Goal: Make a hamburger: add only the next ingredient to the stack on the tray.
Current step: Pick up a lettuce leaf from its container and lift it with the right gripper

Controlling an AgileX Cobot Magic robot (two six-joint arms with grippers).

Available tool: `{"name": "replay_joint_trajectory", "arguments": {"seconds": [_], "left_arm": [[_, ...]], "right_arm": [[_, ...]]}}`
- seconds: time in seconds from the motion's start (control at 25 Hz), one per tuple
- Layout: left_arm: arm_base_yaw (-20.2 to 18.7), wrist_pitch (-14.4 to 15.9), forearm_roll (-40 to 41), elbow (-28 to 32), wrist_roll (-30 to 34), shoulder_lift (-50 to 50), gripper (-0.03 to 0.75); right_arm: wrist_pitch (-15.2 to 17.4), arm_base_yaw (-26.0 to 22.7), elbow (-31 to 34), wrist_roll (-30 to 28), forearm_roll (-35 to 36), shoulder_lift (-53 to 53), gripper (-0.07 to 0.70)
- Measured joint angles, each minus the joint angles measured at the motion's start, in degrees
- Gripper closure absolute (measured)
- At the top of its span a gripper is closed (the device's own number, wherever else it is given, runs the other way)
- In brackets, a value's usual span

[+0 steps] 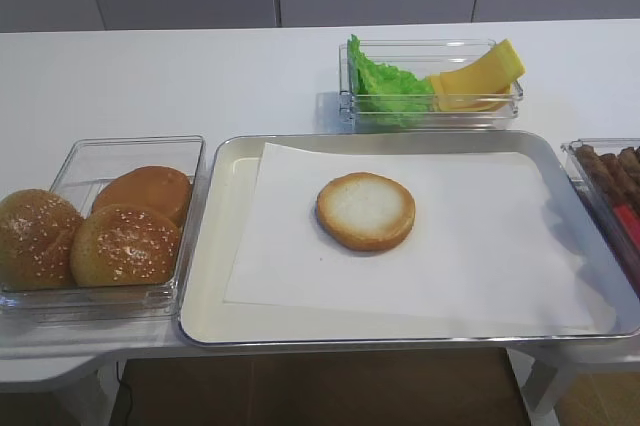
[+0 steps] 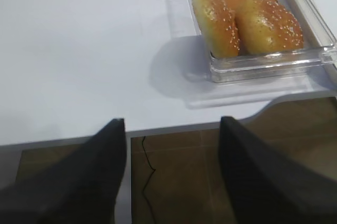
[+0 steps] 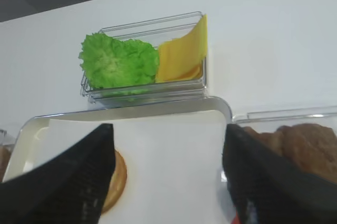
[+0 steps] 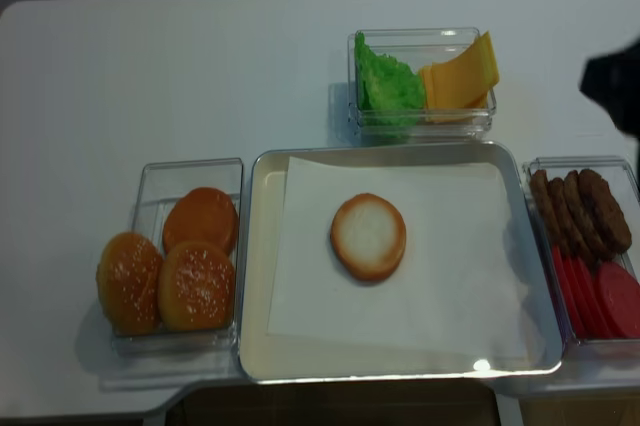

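While its two dark fingers stand wide apart and hold nothing, the right hand [image 3: 168, 176] hangs over the tray's [image 3: 221, 105] right side. The lettuce [image 3: 118, 61] lies ahead and slightly left, in a clear box beyond the tray, nearer this arm. The bun half [image 1: 366, 210] waits bare.

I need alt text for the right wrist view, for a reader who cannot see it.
A clear box on a white table holds a green lettuce leaf beside yellow cheese slices. Below it lies a paper-lined metal tray with a bun half. The right gripper frames the view, its jaws open and empty.
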Motion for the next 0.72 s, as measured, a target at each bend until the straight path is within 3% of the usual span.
{"name": "replay_joint_trajectory", "arguments": {"seconds": [0.32, 0.72], "left_arm": [[0.0, 0.0, -0.07, 0.0, 0.0, 0.0, 0.3], [0.0, 0.0, -0.07, 0.0, 0.0, 0.0, 0.3]], "right_arm": [[0.38, 2.26, -15.56, -11.27, 12.17, 22.19, 0.15], [1.17, 9.91, -33.9, -13.96, 13.55, 44.65, 0.15]]}}
